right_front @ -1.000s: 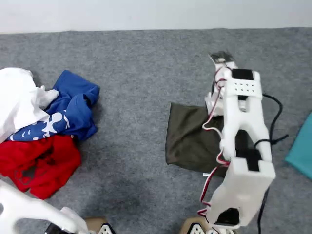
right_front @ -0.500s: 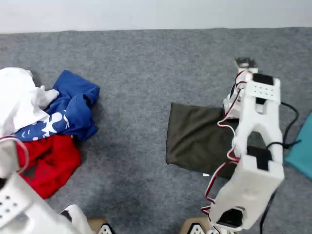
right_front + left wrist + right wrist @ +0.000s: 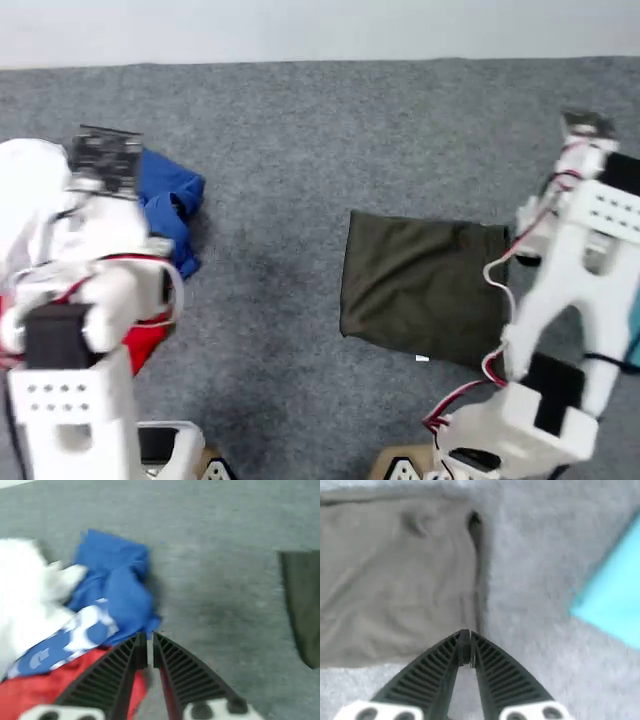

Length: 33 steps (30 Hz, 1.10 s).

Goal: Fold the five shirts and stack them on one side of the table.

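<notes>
Likely the blue shirt [image 3: 117,580] is limp and light (bunched up); pinch a loose edge; left gripper [image 3: 148,650] and right gripper [image 3: 465,647] both clenched, empty

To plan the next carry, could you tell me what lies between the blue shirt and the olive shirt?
Nothing lies there. In the high view, the grey mat is bare between the blue shirt and the olive shirt.
</notes>
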Tool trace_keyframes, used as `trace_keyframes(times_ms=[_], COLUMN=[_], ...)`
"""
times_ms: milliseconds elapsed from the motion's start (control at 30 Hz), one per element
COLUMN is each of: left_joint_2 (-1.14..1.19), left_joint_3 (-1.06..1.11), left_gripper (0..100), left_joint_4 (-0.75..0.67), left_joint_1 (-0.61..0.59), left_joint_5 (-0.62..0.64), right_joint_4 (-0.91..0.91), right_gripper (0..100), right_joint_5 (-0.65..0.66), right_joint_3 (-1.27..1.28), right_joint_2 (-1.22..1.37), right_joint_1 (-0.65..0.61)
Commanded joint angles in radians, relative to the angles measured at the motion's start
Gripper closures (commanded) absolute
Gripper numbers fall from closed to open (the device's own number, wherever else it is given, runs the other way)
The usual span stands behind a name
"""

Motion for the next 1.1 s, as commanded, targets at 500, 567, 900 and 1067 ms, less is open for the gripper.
trace_keyframes(times_ms=[500,567,900,1067], left_joint_2=[0.23,0.311,0.71,0.91], left_joint_3=[0.213,0.145,-0.182,-0.346], left_gripper=[97,97,97,97], left_joint_4=[-0.437,-0.434,-0.367,-0.359], left_joint_1=[0.341,0.373,0.525,0.545], left_joint_5=[0.02,0.017,0.012,-0.048], right_joint_4=[0.053,0.051,0.027,-0.027], right_gripper=[98.8,98.8,98.8,98.8], right_joint_5=[0.009,0.009,0.009,0.011], right_joint_3=[0.347,0.397,0.528,0.565], right_joint_2=[-0.4,-0.452,-0.615,-0.619], right_joint_1=[0.329,0.334,0.427,0.533])
